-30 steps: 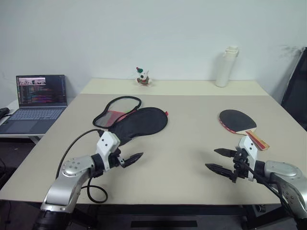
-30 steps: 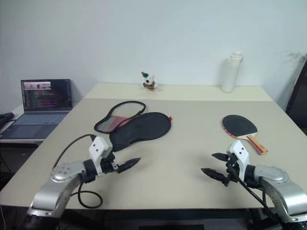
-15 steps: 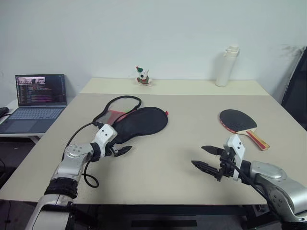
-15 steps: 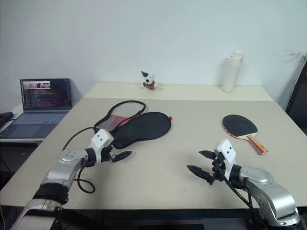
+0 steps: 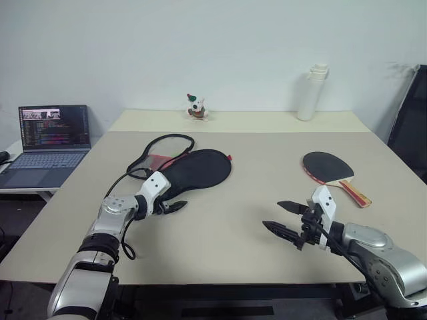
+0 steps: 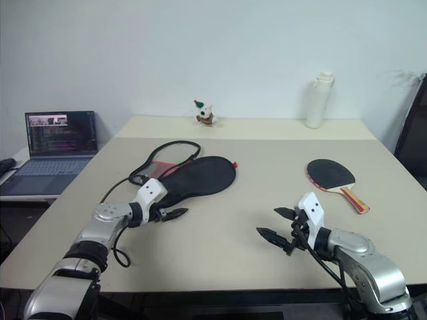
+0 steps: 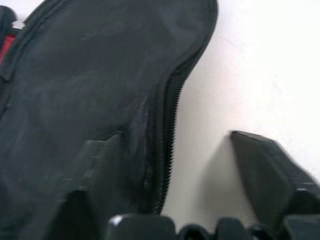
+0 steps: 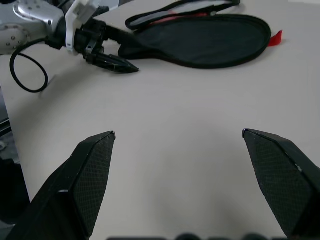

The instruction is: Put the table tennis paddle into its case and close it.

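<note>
The case (image 5: 190, 171) lies open on the left half of the table (image 5: 253, 200), its black round part toward the middle and the unzipped flap with red lining curling toward the far left. The left gripper (image 5: 175, 206) is at the case's near end; in the left wrist view one finger (image 7: 95, 170) lies over the black fabric beside the zipper edge and the other finger sits on bare table, so the jaws stand apart astride that rim, not pressed together; whether they actually pinch the fabric I cannot tell. The paddle (image 5: 330, 169) lies flat on the right half of the table, black face up, handle pointing to the near right edge, well apart from the case. The right gripper (image 5: 281, 219) hovers over bare table nearer the front edge, fingers spread wide and empty, the paddle beyond it and to its right.
</note>
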